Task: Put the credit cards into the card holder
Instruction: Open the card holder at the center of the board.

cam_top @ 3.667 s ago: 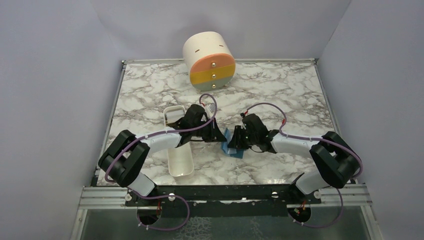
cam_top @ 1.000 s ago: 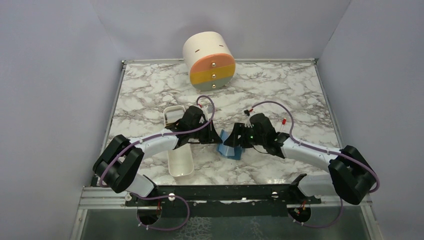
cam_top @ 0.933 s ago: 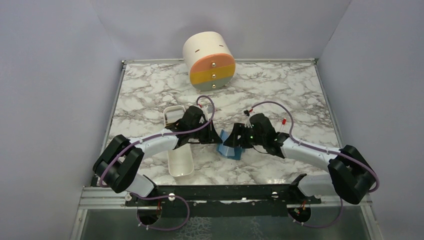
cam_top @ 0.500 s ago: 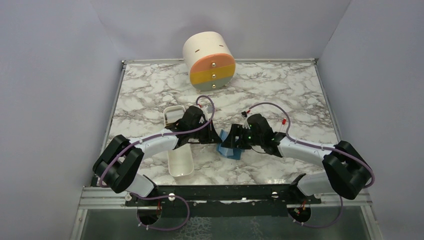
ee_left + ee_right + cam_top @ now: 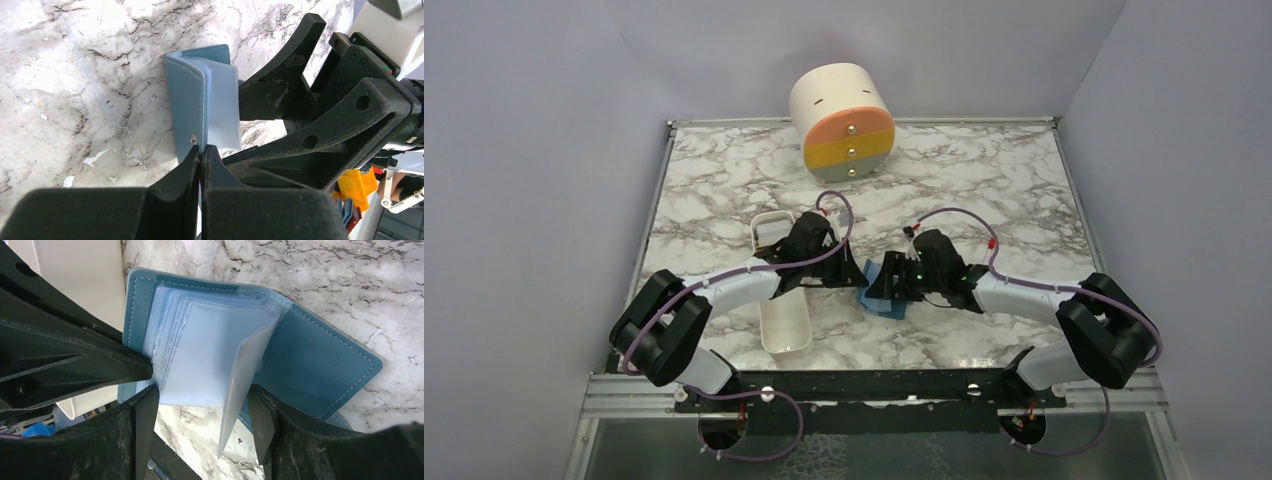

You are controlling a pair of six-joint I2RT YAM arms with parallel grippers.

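Observation:
The blue card holder (image 5: 881, 299) stands open on the marble table between my two grippers. My left gripper (image 5: 856, 275) is shut on the edge of its cover next to the snap stud, seen in the left wrist view (image 5: 201, 150). The cover (image 5: 189, 102) stands upright. My right gripper (image 5: 884, 284) is open, and its jaws straddle the clear inner sleeves (image 5: 210, 355) in the right wrist view (image 5: 202, 394). The holder's other cover (image 5: 320, 360) lies flat on the table. One sleeve hangs loose between the right fingers. No credit card shows in any view.
A long white tray (image 5: 786, 325) lies under the left forearm, its middle hidden by that arm. A cream cylinder with orange, yellow and grey drawers (image 5: 842, 122) stands at the back. The right gripper's black fingers (image 5: 280, 90) crowd close to the left gripper.
My right gripper has opened wider over the card holder and its sleeves. My left gripper has kept its hold on the cover and stayed in place.

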